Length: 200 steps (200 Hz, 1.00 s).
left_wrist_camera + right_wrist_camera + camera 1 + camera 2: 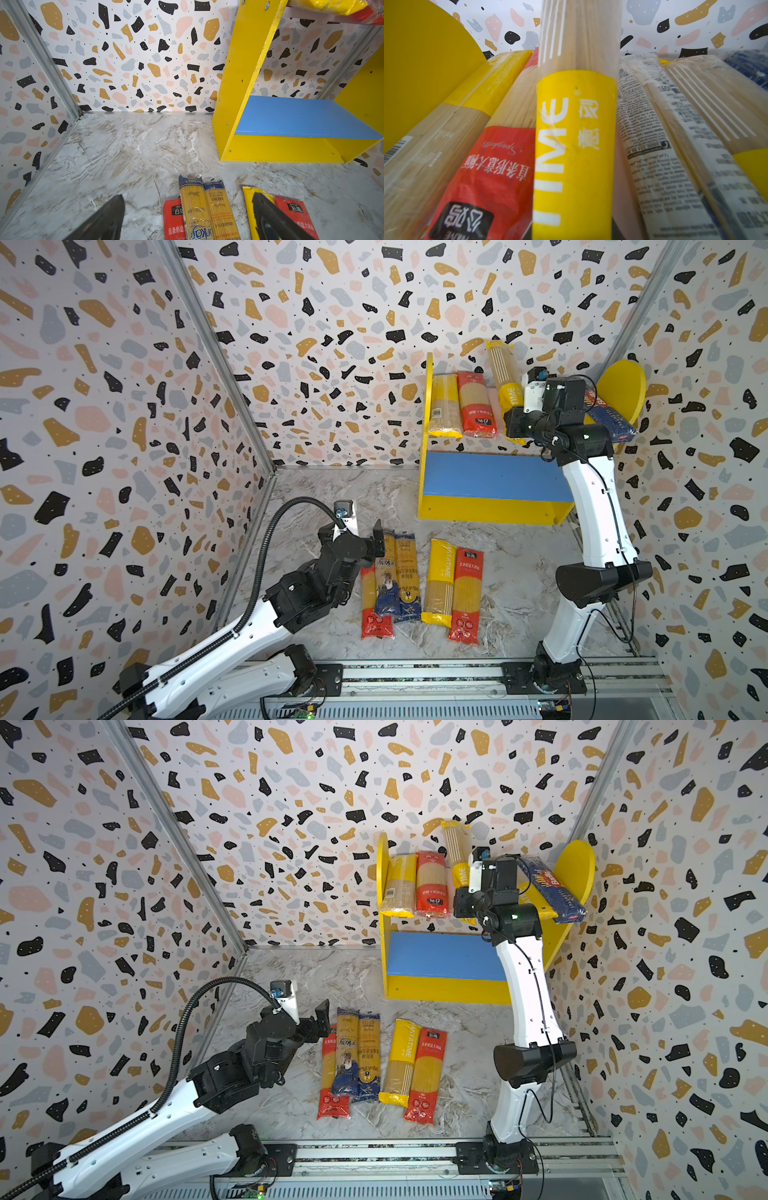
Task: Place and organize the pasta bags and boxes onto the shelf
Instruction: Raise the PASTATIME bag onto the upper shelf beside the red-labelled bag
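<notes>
Your right gripper [514,419]: the jaws are hidden under the wrist in both top views and out of frame in the right wrist view, so you can't tell whether they're spread or pinching. Right in front of it is a yellow PASTATIME pack [575,128]. It's steeply tilted, with its far end up against the back wall and its near end over the pink upper board [626,187] of the shelf [428,414].

Also on that board:
- a clear pack with yellow end [444,406] against the shelf's side
- a red pack [476,406] touching it
- a pack with a printed label [654,145] on the other side of the tilted one
- a blue Barilla box [552,890], tilted against the round-topped side panel

The blue lower board [494,477] has nothing on it.

Your left gripper [188,196]: jaws spread wide, gripping nothing, well above the marble tabletop [316,489] at the far end of the floor row.

The row, side by side:
- a red bag [370,614]
- two blue-ended bags [397,572] overlapping it
- just beside those, a second yellow PASTATIME bag [440,580] touching another red bag [467,597]
</notes>
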Tool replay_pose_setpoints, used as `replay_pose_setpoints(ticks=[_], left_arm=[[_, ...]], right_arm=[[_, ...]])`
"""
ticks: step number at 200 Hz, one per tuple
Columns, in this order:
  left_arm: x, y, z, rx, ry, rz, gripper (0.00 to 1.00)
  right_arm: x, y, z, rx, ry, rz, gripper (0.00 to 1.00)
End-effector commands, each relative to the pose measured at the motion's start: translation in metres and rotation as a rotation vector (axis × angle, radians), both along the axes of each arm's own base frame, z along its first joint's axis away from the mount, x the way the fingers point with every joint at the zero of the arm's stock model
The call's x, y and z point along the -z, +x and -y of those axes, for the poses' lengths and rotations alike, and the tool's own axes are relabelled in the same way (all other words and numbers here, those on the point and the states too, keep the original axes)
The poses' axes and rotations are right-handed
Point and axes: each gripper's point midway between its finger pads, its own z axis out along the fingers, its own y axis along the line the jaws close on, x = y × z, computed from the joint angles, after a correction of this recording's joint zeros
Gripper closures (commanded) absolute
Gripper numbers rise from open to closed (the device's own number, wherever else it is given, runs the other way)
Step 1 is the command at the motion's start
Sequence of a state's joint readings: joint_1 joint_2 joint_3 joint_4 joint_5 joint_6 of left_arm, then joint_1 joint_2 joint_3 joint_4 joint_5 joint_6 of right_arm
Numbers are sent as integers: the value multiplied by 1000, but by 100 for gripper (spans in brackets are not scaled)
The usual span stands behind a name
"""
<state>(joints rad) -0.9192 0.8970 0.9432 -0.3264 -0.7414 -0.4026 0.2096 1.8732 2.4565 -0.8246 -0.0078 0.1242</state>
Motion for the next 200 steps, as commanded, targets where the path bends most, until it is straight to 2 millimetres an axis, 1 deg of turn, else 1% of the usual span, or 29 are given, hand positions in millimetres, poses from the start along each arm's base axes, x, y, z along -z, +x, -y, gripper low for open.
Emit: replay_pose_setpoints(ticks=[1, 8, 12, 24, 36, 66, 82, 96, 109, 118, 128, 137, 186, 195, 200], left_arm=[[-4, 3, -2, -15, -10, 25, 5], [-4, 3, -2, -17, -10, 26, 5], [-4, 3, -2, -17, -9, 26, 5], [-3, 4, -1, -17, -7, 26, 5], [-3, 4, 0, -17, -7, 26, 5], [-3, 5, 0, -21, -6, 26, 5], [-2, 5, 0, -21, -9, 28, 5], [-1, 5, 0, -21, -11, 27, 5], [-1, 5, 0, -22, -16, 27, 5], [0, 5, 0, -22, -18, 25, 5], [0, 5, 0, -22, -18, 23, 5], [1, 4, 0, -22, -19, 23, 5], [1, 2, -3, -23, -22, 22, 5], [1, 2, -3, -23, -21, 20, 5], [1, 2, -3, -22, -22, 20, 5]], right_arm=[[-75, -14, 5, 8, 38, 235, 49], [-75, -16, 6, 13, 40, 233, 38], [-74, -15, 7, 16, 40, 230, 33], [-73, -16, 8, 23, 37, 228, 25], [-72, -16, 10, 34, 36, 226, 23], [-74, -23, 15, 55, 41, 232, 23], [-74, -26, 15, 52, 45, 238, 26], [-67, -25, 14, 51, 40, 225, 39], [-59, -22, 14, 50, 32, 202, 49], [-50, -18, 13, 51, 25, 179, 54], [-41, -16, 13, 55, 22, 153, 57], [-32, -15, 13, 58, 23, 131, 59], [18, -16, 14, 75, 38, 24, 59], [21, -18, 15, 78, 40, 21, 58], [19, -20, 15, 76, 44, 29, 58]])
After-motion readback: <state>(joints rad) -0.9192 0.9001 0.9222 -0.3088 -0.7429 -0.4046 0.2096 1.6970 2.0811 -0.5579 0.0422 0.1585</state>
